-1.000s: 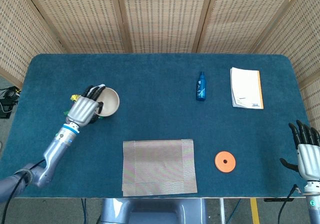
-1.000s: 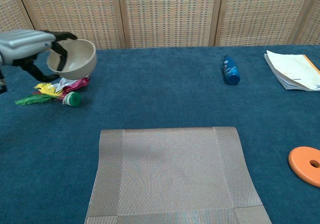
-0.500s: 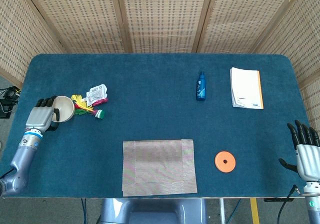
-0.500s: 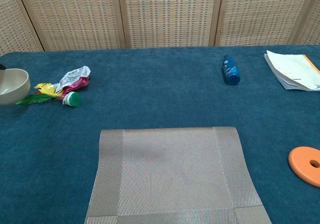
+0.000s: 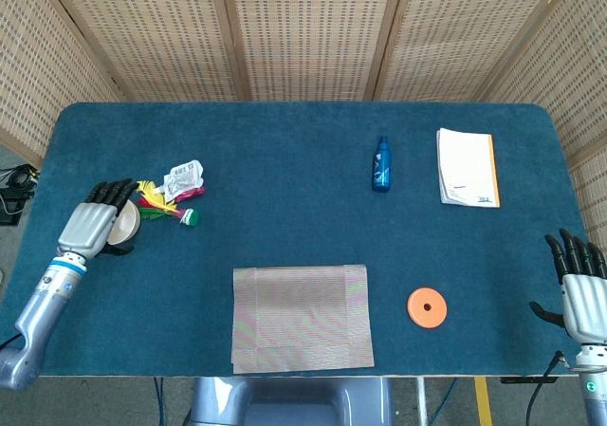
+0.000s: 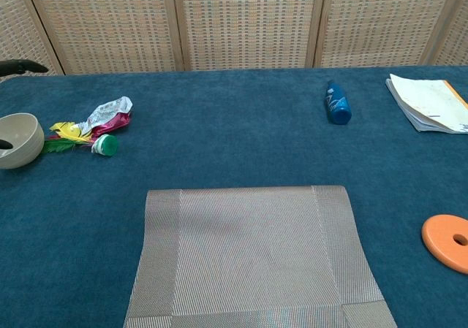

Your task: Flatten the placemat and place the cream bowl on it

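Placemat [image 5: 302, 317] is spread flat at lower centre, right of and below the cream bowl [image 5: 124, 228] at mid-left, gripped by the nearer left hand [image 5: 93, 228].

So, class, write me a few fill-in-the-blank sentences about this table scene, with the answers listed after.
1. The placemat lies ____ on the table.
2. The cream bowl sits at the table's ____ end.
3. The disc beside the placemat is ____.
4. The left hand is at the ____.

Answers: flat; left; orange; bowl
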You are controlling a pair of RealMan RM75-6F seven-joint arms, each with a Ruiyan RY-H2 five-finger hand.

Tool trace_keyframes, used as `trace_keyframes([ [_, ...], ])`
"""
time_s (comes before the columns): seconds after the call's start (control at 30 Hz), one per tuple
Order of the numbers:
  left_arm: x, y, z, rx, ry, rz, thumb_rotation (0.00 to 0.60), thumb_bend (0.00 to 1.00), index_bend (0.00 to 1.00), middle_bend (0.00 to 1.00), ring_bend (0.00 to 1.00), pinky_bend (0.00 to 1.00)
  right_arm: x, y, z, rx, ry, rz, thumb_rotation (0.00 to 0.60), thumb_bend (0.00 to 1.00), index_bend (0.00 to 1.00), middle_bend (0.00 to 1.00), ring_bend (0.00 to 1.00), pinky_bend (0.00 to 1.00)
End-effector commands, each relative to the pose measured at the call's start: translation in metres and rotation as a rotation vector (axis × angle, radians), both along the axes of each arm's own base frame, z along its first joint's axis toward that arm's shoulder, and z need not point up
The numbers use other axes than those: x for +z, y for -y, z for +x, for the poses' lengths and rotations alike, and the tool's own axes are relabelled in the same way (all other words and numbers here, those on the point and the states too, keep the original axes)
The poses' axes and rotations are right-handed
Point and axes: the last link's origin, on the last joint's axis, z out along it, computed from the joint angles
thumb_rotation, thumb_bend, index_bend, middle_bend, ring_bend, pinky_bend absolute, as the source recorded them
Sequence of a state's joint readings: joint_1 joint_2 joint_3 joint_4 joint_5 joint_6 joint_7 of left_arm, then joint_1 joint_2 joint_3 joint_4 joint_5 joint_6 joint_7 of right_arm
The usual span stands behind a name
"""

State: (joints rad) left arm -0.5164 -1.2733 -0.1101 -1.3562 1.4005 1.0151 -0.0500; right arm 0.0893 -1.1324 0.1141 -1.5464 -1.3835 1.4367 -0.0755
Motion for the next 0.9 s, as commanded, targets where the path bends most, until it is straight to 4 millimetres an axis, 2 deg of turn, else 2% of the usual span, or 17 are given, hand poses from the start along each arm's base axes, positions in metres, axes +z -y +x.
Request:
trace_keyframes([
  [0.03, -0.005, 0.035, 0.04, -0.233, 0.093, -0.127, 0.6, 0.0, 0.13, 0.0, 0.0, 0.0, 0.001, 0.0, 0.0, -0.001, 0.0, -0.002, 0.6, 0.0, 0.0, 0.0, 0.0, 0.0],
  [0.13, -0.023, 0.053, 0.063, -0.367, 0.085, -0.211, 0.6, 0.0, 0.23, 0.0, 0.0, 0.0, 0.002, 0.0, -0.001, -0.004, -0.001, -0.009, 0.6, 0.0, 0.0, 0.0, 0.0, 0.0],
  [0.4, -0.074, 0.087, 0.09, -0.591, 0.029, -0.406, 0.6, 0.0, 0.32, 0.0, 0.0, 0.0, 0.0, 0.001, -0.003, -0.012, -0.015, -0.006, 0.6, 0.0, 0.0, 0.0, 0.0, 0.0],
  [0.67, -0.1, 0.11, 0.097, -0.695, 0.025, -0.51, 0.6, 0.0, 0.37, 0.0, 0.0, 0.0, 0.0, 0.001, -0.004, -0.021, -0.017, -0.008, 0.6, 0.0, 0.0, 0.0, 0.0, 0.0],
  [0.9, -0.115, 0.124, 0.09, -0.739, 0.022, -0.558, 0.6, 0.0, 0.37, 0.0, 0.0, 0.0, 0.001, 0.002, -0.005, -0.026, -0.018, -0.009, 0.6, 0.0, 0.0, 0.0, 0.0, 0.0],
])
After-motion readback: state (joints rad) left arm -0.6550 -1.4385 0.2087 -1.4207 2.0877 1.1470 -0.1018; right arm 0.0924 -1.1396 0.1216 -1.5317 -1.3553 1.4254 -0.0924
